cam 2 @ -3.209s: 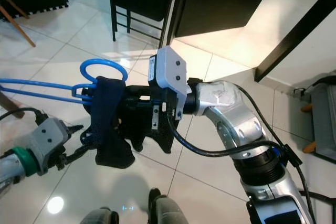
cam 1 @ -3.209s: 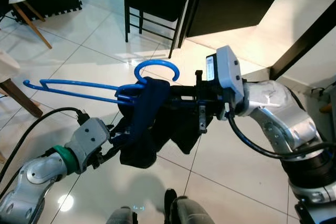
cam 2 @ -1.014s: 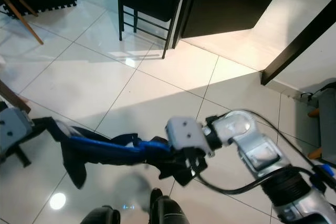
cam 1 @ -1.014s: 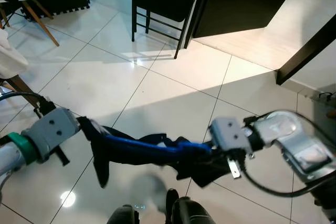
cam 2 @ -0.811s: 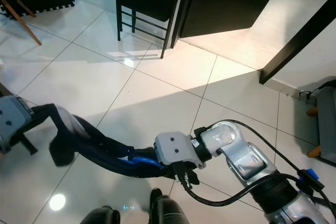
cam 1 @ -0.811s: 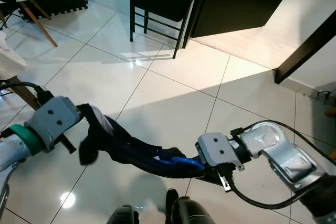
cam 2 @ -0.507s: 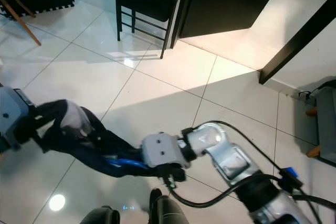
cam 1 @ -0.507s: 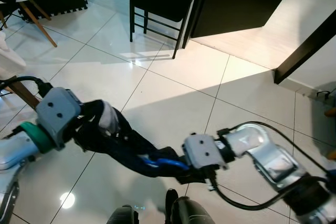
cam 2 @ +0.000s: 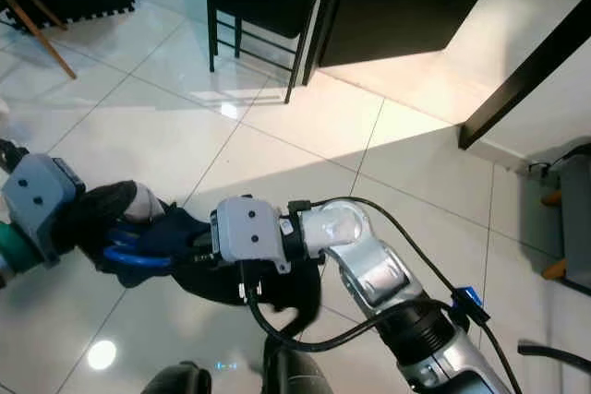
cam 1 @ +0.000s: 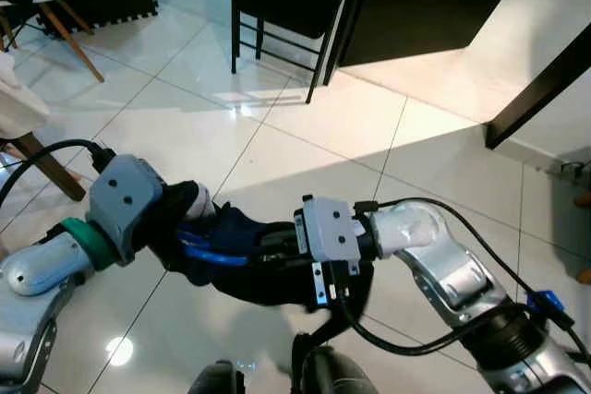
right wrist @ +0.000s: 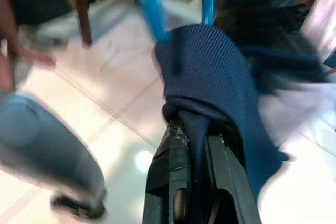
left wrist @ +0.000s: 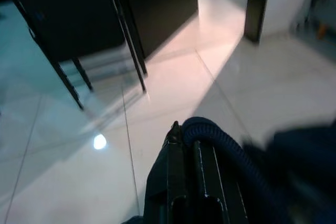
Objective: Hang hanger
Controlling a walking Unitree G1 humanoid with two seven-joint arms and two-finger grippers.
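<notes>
Hanger (cam 1: 208, 254), bright blue plastic, swathed in a navy garment (cam 1: 254, 251), sits bunched between our two grippers above the white tiled floor (cam 1: 305, 136): right gripper (right wrist: 197, 129) clamped on the cloth, left gripper (left wrist: 186, 142) pinching the garment.

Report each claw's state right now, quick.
Left claw: shut on the navy garment.
Right claw: shut on the navy garment.

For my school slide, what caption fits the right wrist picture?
Right gripper, jaws closed on dark blue cloth draped over a blue hanger.
</notes>
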